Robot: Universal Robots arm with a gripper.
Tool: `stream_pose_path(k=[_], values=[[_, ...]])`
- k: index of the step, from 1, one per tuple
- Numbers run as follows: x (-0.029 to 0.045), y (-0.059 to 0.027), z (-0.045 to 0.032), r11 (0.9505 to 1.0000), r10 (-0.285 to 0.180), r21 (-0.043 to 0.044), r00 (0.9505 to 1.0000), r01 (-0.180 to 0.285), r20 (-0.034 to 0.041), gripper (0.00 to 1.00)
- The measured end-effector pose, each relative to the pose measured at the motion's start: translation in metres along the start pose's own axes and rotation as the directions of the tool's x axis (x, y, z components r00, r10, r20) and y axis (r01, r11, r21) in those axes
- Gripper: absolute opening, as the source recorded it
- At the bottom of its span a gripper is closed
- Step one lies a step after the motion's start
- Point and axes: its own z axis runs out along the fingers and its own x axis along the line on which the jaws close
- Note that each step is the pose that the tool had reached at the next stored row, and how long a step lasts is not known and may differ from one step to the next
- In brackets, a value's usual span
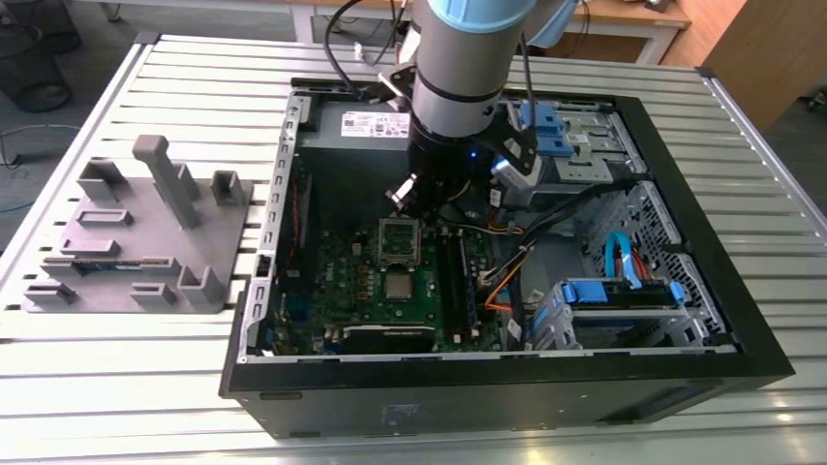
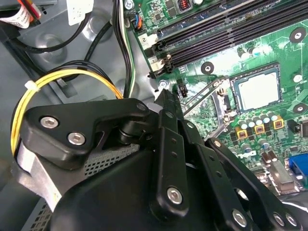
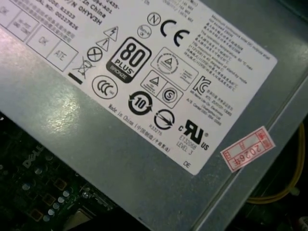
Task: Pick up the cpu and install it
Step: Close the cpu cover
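- Well off from the gripper (image 1: 424, 197), toward the exterior view's left, a grey fixture (image 1: 232, 242) sits on the slatted table (image 1: 77, 387) outside the computer case (image 1: 517, 392). Its slots and posts seem made to hold parts where they can be grasped. What looks like a memory stick (image 1: 110, 263) lies along it, though that is hard to make out.
- The gripper hangs inside the case, low over the green motherboard (image 1: 339, 281). It is close to the power supply (image 1: 355, 126), whose label (image 3: 144, 72) sits right in front of the first wrist view.
- The gripper is pressed together, not pinching anything.
- Nearest the gripper is the silver frame (image 1: 398, 238), swung open, I judge so that the socket is left uncovered.
- The cpu (image 1: 401, 285) lies flat just beside the gripper, apart from it, on the side away from the power supply. In the second wrist view the cpu (image 2: 255, 89) looks seated square in the socket. Placing therefore appears done, with the frame not yet closed.
- Past the gripper toward the exterior view's right, blue drive carriers (image 1: 621, 291) sit clear of the board.
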Motion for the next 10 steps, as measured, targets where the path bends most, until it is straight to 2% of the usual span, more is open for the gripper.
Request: stream_pose_path(k=[5,10], values=[[-0.0001,0.0002,-0.0023,0.9995,-0.032,-0.0013,0.9995,0.032,-0.0015,0.11],[-0.0001,0.0002,-0.0023,0.9994,-0.034,-0.0012,0.9994,0.034,-0.0019,0.11]])
